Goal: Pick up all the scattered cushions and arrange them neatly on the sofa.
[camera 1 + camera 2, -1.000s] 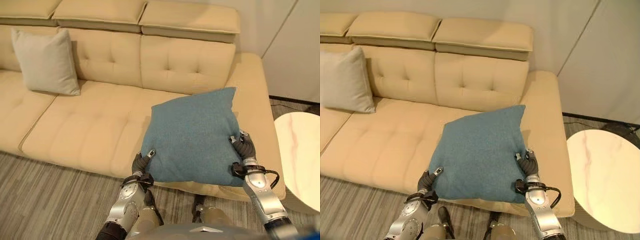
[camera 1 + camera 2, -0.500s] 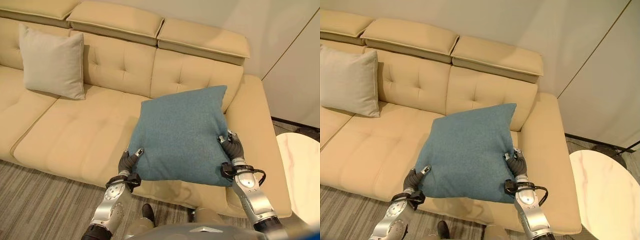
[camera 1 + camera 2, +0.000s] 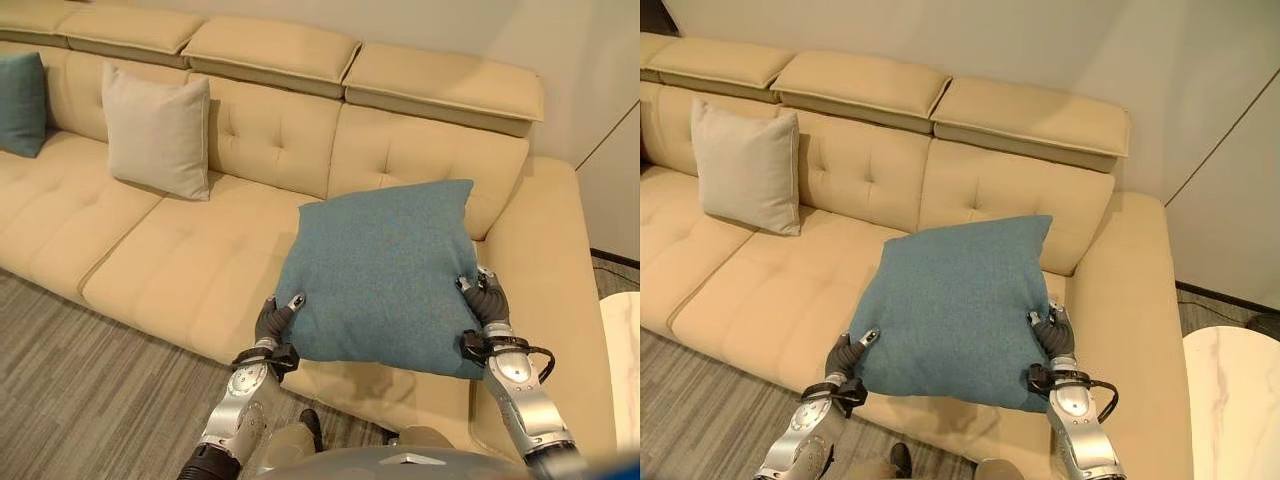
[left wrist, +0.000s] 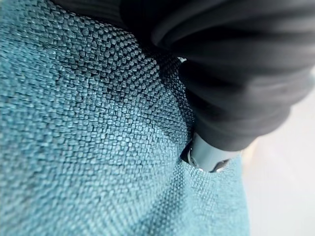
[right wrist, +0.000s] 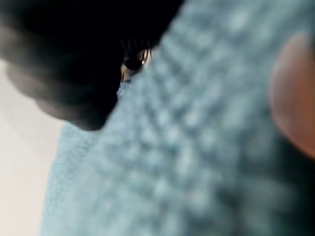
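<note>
Scanning left to right: a teal cushion (image 3: 22, 104) at the far end of the sofa (image 3: 150, 260), then a beige cushion (image 3: 157, 132) against the backrest. My left hand (image 3: 275, 322) and right hand (image 3: 484, 300) pinch the lower corners of the big teal cushion (image 3: 385, 275), held above the seat's front edge. The free backrest lies straight ahead. No readable writing anywhere.

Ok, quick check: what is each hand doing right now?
Left hand: shut on the teal cushion, gripping its lower left corner.
Right hand: shut on the same cushion, gripping its right edge.
</note>
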